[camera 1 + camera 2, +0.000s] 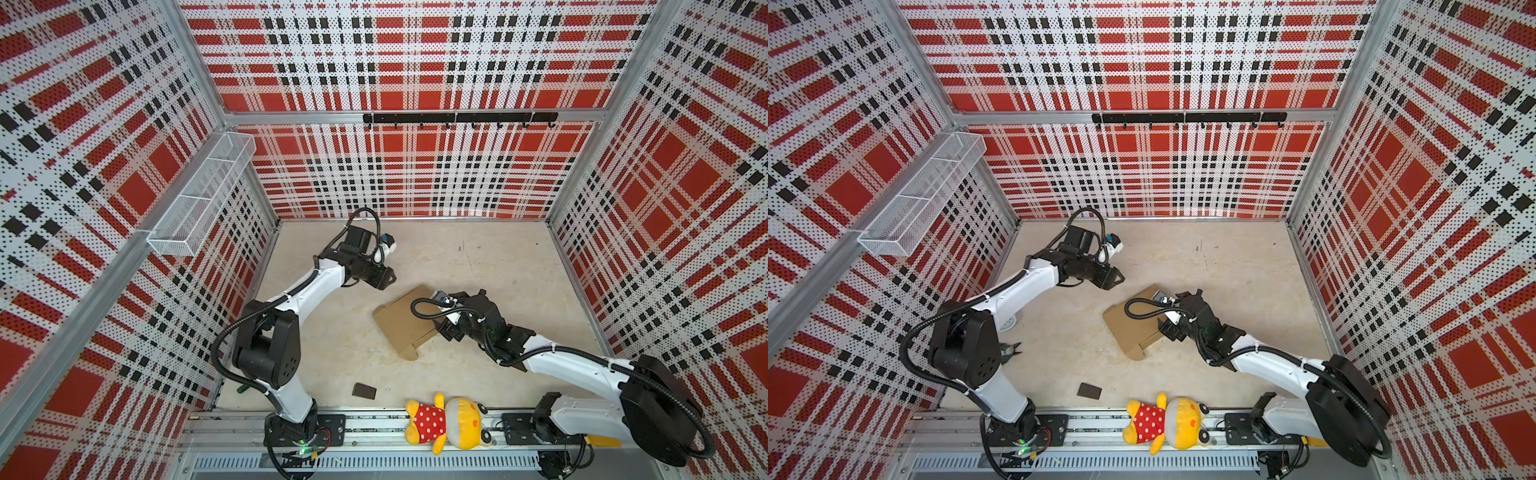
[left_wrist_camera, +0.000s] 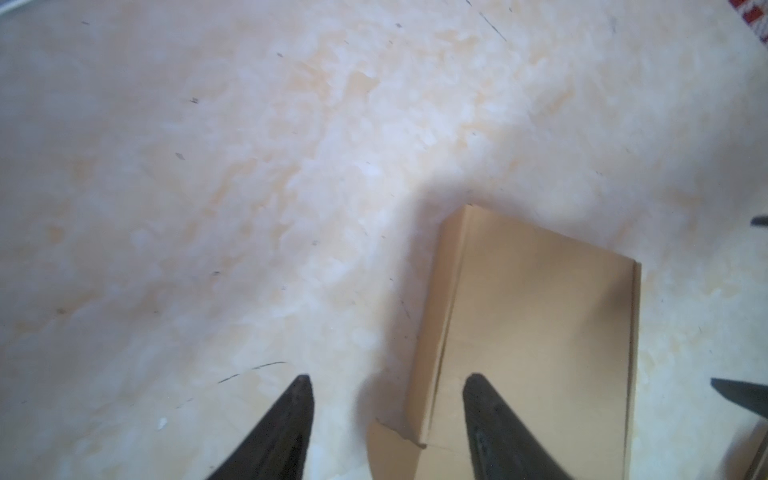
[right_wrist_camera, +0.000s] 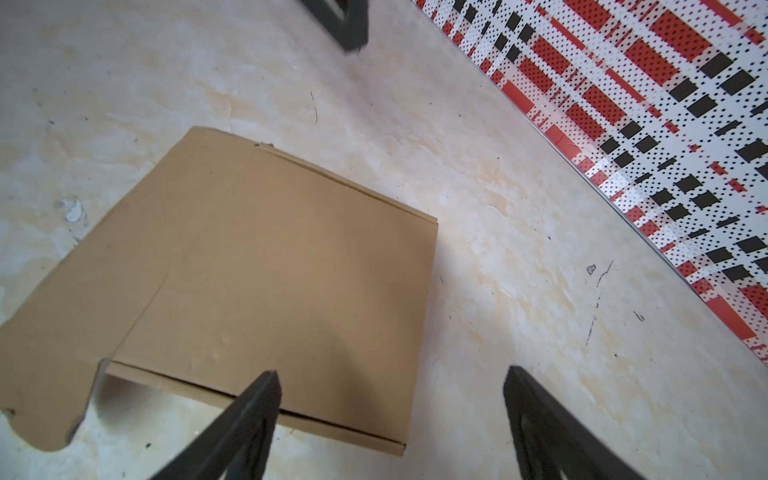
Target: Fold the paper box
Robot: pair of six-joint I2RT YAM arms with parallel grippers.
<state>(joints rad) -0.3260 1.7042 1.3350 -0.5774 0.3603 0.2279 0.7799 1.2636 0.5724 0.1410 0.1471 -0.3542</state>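
The paper box (image 1: pixel 401 326) (image 1: pixel 1127 328) is a shallow brown cardboard mailer lying folded shut in the middle of the table, one loose flap sticking out at its near corner. My left gripper (image 1: pixel 384 277) (image 1: pixel 1116 277) hovers open just off the box's far left corner. In the left wrist view its tips (image 2: pixel 389 376) straddle the edge of the box (image 2: pixel 536 324) without touching it. My right gripper (image 1: pixel 467 295) (image 1: pixel 1188 294) is open over the box's right end. In the right wrist view (image 3: pixel 392 372), one finger is over the box (image 3: pixel 270 270) and the other over bare table.
A small dark brown block (image 1: pixel 364 390) lies near the front edge. A yellow plush toy in a red dotted shirt (image 1: pixel 446 424) rests on the front rail. Green-handled pliers (image 1: pixel 1011 351) lie behind the left arm. A wire basket (image 1: pixel 199 195) and a hook rail (image 1: pixel 459 118) hang on the walls.
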